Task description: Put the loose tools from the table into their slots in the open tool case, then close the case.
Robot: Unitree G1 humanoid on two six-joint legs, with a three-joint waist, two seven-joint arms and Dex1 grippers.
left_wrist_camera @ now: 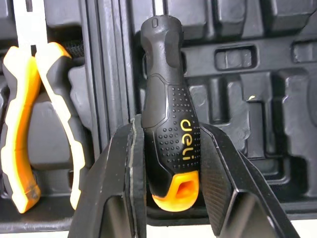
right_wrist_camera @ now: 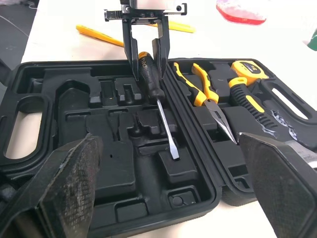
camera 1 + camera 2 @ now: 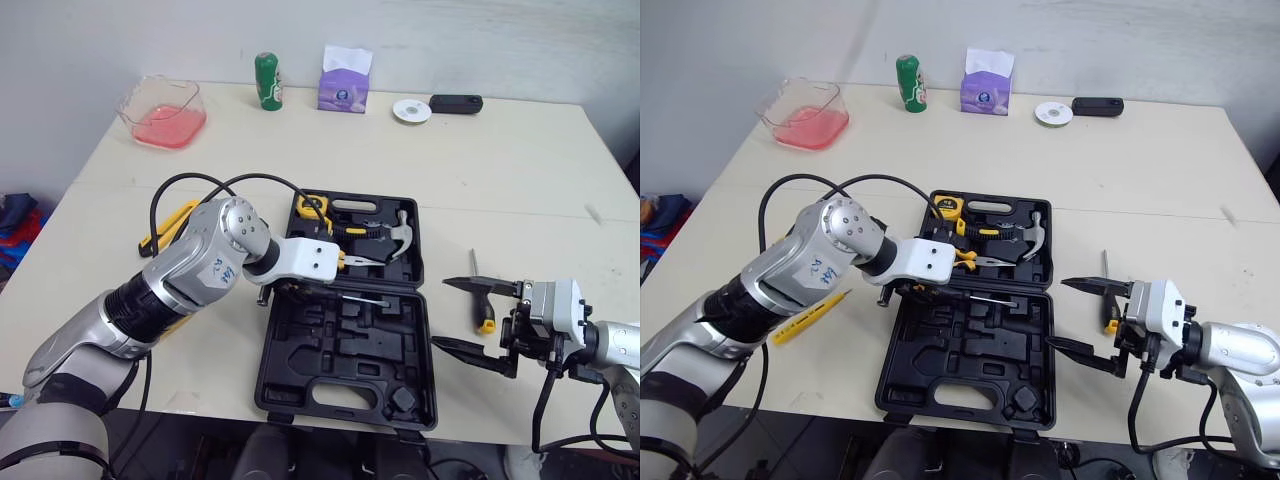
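Pincer on the left arm [image 1: 166, 134] is clenched on the black-and-orange screwdriver [image 2: 148, 74], fingers pinching the fat part of the handle from both sides. That grip leaves the shaft free to point where it needs to go. The fingers come down at a slant from above, so the tool hangs level and low over the open tool case [image 3: 350, 350]. The handle sits right at the hinge ridge between the two halves, and the shaft runs along the near half's moulded tray. The blade tip appears to touch a raised block there, though whether it is seated in a slot cannot be told. Judging by that, the step in hand is lining the tool up with its groove.

Just across the ridge, the orange-handled pliers [image 1: 20, 124] already lie in the far half. The hammer [image 3: 400, 235] and tape measure [image 3: 312, 208] are bedded there too.

Out on the right, the other pincer [image 3: 440, 313] is released, jaws spread wide, hovering just beside the case's right wall. A small yellow-handled screwdriver [image 3: 485, 318] lies loose on the bench [image 3: 500, 170] close by, a likely next pick. On the far side, left of the case, two yellow tools [image 3: 810, 313] also wait on the bench. With three tools out, the lid cannot close yet.
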